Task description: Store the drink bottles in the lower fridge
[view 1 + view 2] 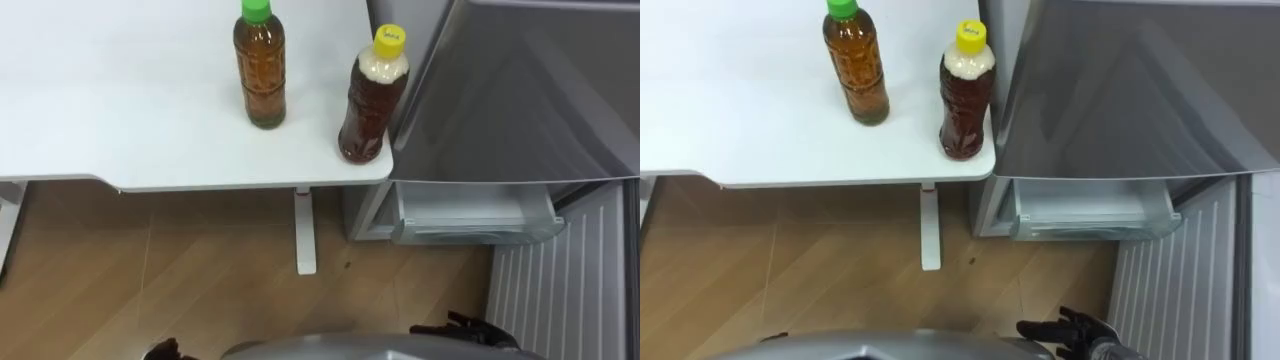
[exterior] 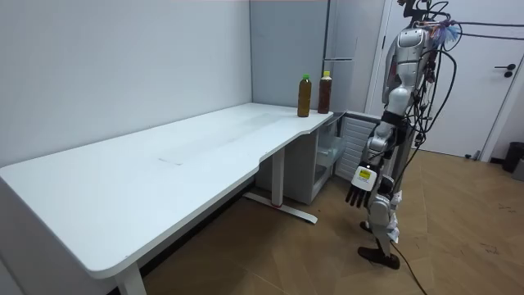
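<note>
Robot stands at the far end of white table point(image 2: 164, 176), near fridge point(image 2: 282, 49). Green-capped bottle point(image 2: 304, 97) and yellow-capped bottle point(image 2: 325, 93) upright on that corner.

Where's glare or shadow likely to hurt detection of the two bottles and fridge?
Left eye view: pale streaky reflections across the grey fridge front; white table evenly bright, only small soft shadows at the green-capped bottle and yellow-capped bottle. Room view: floor under the table shaded, no strong glare on either bottle.

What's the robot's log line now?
green-cap bottle, yellow-cap bottle: upright on table | lower fridge: open | left hand, right hand: open, empty
</note>
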You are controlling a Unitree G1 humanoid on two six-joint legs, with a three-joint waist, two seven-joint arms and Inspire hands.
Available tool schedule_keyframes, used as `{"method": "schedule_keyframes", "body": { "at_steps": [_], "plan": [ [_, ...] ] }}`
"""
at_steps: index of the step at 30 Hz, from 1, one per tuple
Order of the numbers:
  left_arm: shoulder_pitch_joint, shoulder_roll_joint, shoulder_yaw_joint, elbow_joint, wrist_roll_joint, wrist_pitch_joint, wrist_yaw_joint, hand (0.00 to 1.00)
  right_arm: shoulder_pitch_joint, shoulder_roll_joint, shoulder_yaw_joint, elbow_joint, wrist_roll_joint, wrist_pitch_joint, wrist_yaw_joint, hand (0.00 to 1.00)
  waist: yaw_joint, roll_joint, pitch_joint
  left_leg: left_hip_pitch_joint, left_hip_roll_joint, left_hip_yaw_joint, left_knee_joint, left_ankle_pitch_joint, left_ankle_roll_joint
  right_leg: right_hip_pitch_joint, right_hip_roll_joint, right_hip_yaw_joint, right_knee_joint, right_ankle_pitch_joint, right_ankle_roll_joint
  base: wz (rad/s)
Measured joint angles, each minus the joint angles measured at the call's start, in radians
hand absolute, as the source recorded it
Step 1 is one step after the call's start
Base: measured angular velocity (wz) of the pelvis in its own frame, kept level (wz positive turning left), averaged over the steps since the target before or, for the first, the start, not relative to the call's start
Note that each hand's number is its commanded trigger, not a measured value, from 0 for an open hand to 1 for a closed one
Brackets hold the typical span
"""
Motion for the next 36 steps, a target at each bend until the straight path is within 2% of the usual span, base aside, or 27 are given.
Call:
{"method": "schedule_keyframes", "body": {
  "at_steps": [7, 13, 19, 21, 25, 31, 34, 36],
  "plan": [
    [0.002, 0.0, -0.002, 0.0, 0.002, -0.004, 0.004, 0.0, 0.005, 0.0, -0.002, 0.0, -0.002, 0.001, -0.002, 0.0, 0.0, -0.001, -0.0006, 0.006, 0.002, 0.004, -0.007, 0.0, 0.0, 0.002, 0.0, 0.0, -0.002, 0.0, 0.0, 0.0],
    [0.006, 0.0, 0.001, 0.004, -0.004, -0.002, 0.031, 0.0, 0.001, 0.003, -0.001, 0.021, -0.001, 0.004, -0.011, 0.0, 0.002, -0.003, 0.002, 0.035, 0.001, 0.004, -0.015, 0.0, 0.0, 0.033, -0.001, 0.0, -0.015, 0.0, 0.0, 0.0],
    [0.008, -0.005, 0.027, 0.004, -0.034, 0.0, 0.044, 0.0, 0.004, 0.004, -0.002, 0.023, 0.007, 0.012, -0.011, 0.0, 0.004, -0.004, 0.002, 0.038, 0.001, 0.004, -0.012, 0.0, 0.0, 0.031, 0.0, 0.001, -0.015, 0.0, 0.0, 0.0],
    [0.024, -0.012, 0.055, 0.004, -0.107, -0.002, 0.045, 0.0, 0.005, 0.006, -0.004, 0.023, 0.006, 0.013, -0.011, 0.0, 0.003, -0.007, 0.0024, 0.038, 0.001, 0.003, -0.012, 0.0, 0.0, 0.031, 0.0, 0.001, -0.015, 0.0, 0.0, 0.0],
    [0.031, -0.015, 0.064, 0.005, -0.203, -0.002, 0.052, 0.0, 0.008, 0.012, -0.014, 0.019, 0.01, 0.023, -0.01, 0.0, 0.003, -0.011, 0.0016, 0.037, 0.001, -0.002, -0.012, 0.0, 0.0, 0.032, -0.001, -0.004, -0.014, 0.0, 0.0, 0.04],
    [0.037, -0.018, 0.114, 0.0, -0.359, -0.003, 0.124, 0.0, 0.009, 0.012, -0.012, 0.02, 0.02, 0.032, -0.012, 0.0, 0.021, -0.014, 0.0016, 0.035, 0.001, -0.005, -0.016, 0.0, 0.0, 0.036, 0.0, -0.006, -0.013, 0.0, 0.0, 0.01],
    [0.038, -0.018, 0.174, -0.009, -0.502, -0.005, 0.181, 0.0, 0.016, 0.011, -0.012, 0.021, 0.027, 0.033, -0.023, 0.0, 0.033, -0.011, 0.001, 0.037, 0.0, -0.006, -0.014, 0.0, 0.0, 0.038, 0.0, -0.004, -0.015, 0.0, 0.0, 0.0],
    [0.055, -0.018, 0.225, -0.036, -0.641, -0.005, 0.217, 0.0, 0.017, 0.01, -0.023, 0.021, 0.027, 0.033, -0.032, 0.0, 0.035, -0.007, 0.0008, 0.038, 0.0, -0.005, -0.014, 0.001, 0.0, 0.039, -0.001, -0.004, -0.015, 0.0, 0.0, 0.0]
  ]
}}
